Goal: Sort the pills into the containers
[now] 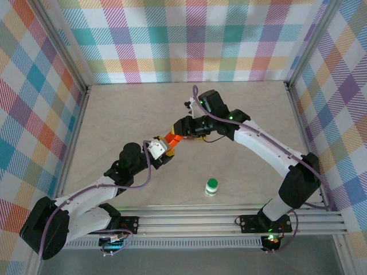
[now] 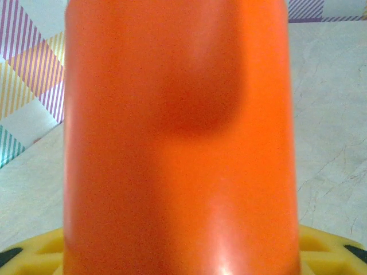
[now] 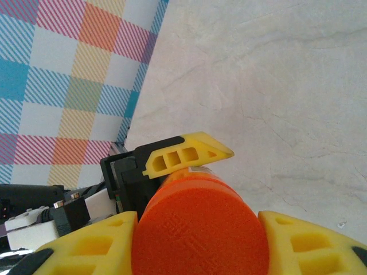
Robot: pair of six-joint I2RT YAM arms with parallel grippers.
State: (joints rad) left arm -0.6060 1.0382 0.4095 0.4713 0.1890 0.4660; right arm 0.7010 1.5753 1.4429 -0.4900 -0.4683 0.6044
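Observation:
An orange container (image 1: 170, 139) hangs above the middle of the table between both arms. My left gripper (image 1: 162, 146) is shut on its body, which looms close in the left wrist view as the orange container (image 2: 180, 143), with yellow fingers (image 2: 330, 249) at the bottom corners. My right gripper (image 1: 179, 133) is shut on its orange cap (image 3: 200, 229), with a yellow finger (image 3: 92, 243) pressed on each side. One left finger (image 3: 186, 152) lies against the body behind the cap. The pills are hidden.
A small white bottle with a green cap (image 1: 212, 186) stands upright on the table near the front, right of centre. Plaid walls (image 1: 189, 40) enclose the table at the back and on both sides.

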